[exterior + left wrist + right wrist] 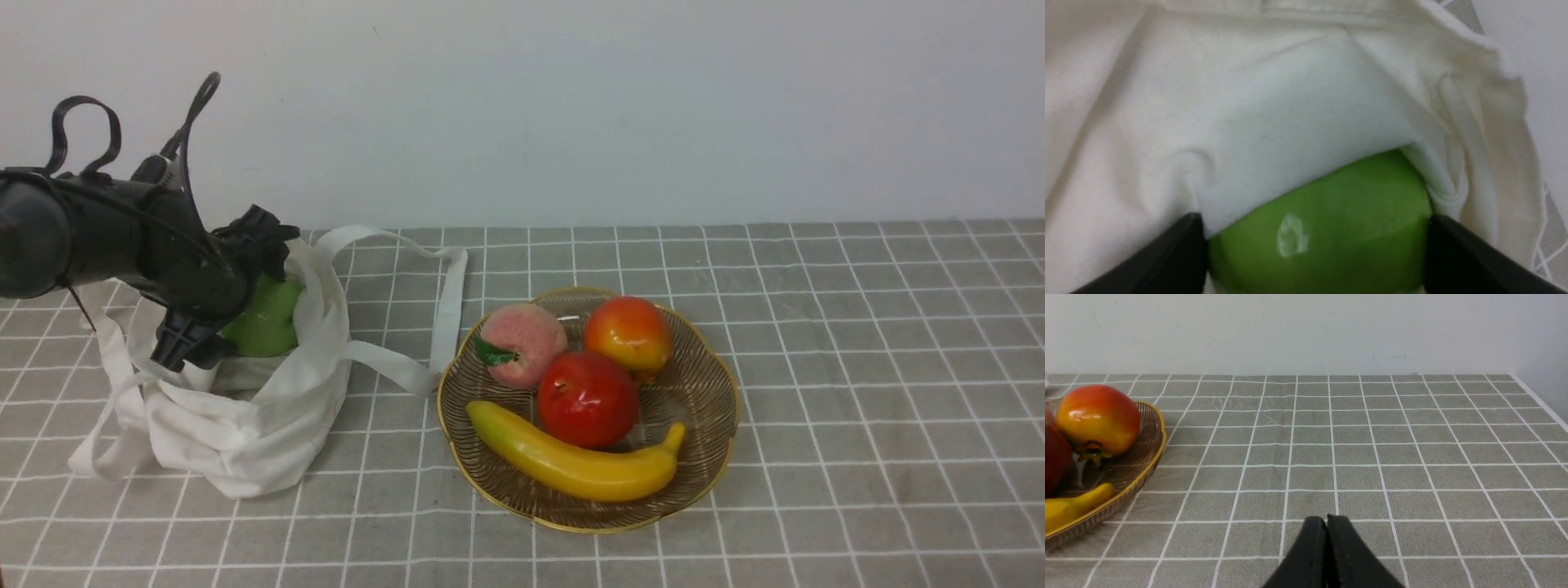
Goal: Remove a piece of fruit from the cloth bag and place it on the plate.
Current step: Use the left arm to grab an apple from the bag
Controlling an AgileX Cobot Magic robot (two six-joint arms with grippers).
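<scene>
ok so my left claw is closing around the apple in the mouth of the bag, so I reckon it's the grab step, next lift clear and swing to the plate at 3 o'clock.

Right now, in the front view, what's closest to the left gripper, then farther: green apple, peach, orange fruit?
1. Green apple, in the bag, right at the left gripper.
2. Peach, left on the plate.
3. Orange fruit, at the plate's back, right of the peach.
</scene>
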